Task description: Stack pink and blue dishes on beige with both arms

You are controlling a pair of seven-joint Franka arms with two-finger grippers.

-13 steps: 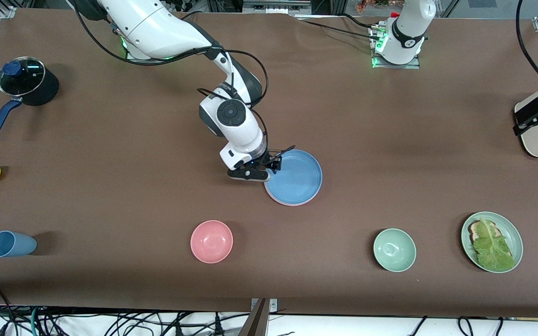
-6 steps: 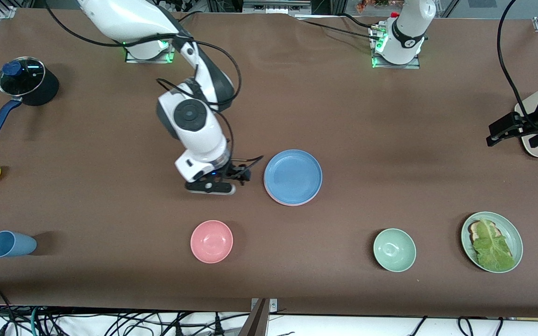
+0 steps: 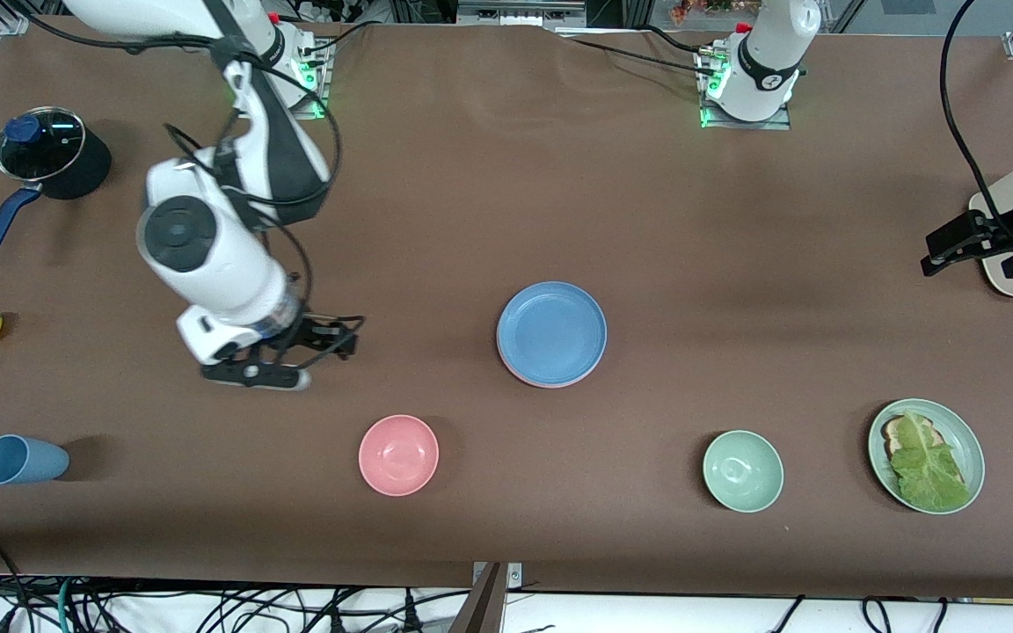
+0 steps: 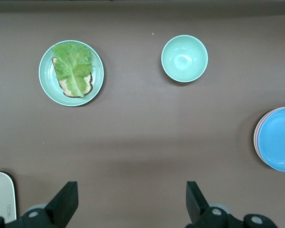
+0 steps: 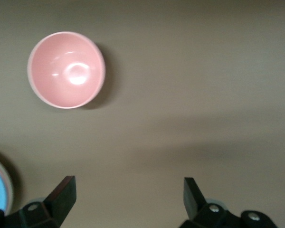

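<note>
the blue plate (image 3: 551, 332) tops the stack mid-desk, with a pink rim (image 3: 524, 379) showing under it; you can't see beige. the plates look light, stiff and slick, so pinch at the rim. your right hand (image 3: 331, 338) hangs apart over bare desk; your left hand (image 3: 955, 246) is apart by the desk's end.

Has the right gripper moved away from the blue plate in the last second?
Yes. The right gripper, open and empty, has drawn away from the blue plate toward the right arm's end of the table; the plate has stayed put.
</note>
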